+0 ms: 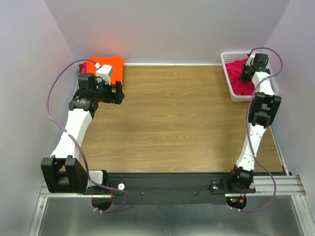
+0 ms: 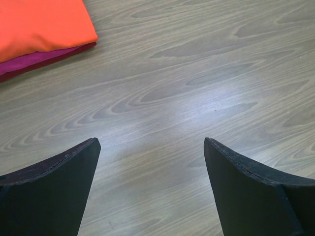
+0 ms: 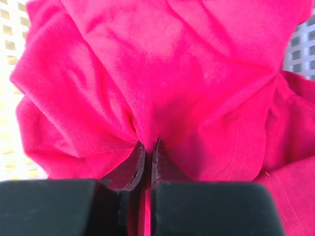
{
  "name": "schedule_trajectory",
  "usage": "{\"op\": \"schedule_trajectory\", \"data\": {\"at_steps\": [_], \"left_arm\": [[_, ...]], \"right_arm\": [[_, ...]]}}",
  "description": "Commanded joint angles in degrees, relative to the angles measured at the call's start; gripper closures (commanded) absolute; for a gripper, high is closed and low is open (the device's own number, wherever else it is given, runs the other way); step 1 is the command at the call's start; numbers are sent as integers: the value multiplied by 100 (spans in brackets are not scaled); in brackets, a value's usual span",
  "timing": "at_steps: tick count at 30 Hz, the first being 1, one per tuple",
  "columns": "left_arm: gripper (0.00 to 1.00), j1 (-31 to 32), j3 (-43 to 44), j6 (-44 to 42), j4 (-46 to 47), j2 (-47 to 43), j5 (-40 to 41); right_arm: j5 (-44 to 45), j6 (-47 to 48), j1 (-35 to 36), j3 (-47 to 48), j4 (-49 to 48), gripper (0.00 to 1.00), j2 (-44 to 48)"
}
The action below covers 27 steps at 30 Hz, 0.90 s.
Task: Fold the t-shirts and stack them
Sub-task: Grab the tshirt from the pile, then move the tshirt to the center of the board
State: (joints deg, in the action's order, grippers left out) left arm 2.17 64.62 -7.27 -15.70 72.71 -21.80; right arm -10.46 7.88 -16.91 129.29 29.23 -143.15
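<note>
I am at the picking-up step. The right jaws are pinched tight on a bunch of the pink t-shirt (image 3: 162, 73). It sits crumpled in the white basket (image 1: 227, 73) at about 2 o'clock on the worktop (image 1: 177, 118). The left jaws are wide apart over the wood, holding nothing, near the folded pile at 11 o'clock with the orange t-shirt (image 2: 39, 24) on top. Next, I think, I must lift the pink one out slowly and lay it flat in the middle to fold.
</note>
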Motion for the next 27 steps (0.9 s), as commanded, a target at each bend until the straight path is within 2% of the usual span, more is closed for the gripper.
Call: {"op": "schedule_trajectory", "data": {"at_steps": [1,6,19,24,27], "left_arm": [[1,-7,121,-91,138,-46,-26],[1,-7,95,-56,190,-37,-87],[1,-7,59,76,322,-29,-175],[1,-24,77,103,314,-55,-210],[1,-85,112,77,305,-107,-359]], "right_arm": [[9,-84,-58,403,-365,99,893],[-9,-269,-76,447,-725,99,1762],[18,-726,-76,728,-1526,99,2775],[-342,-998,-76,904,-1666,99,3126],[-904,-1182,-76,931,-1702,99,3355]]}}
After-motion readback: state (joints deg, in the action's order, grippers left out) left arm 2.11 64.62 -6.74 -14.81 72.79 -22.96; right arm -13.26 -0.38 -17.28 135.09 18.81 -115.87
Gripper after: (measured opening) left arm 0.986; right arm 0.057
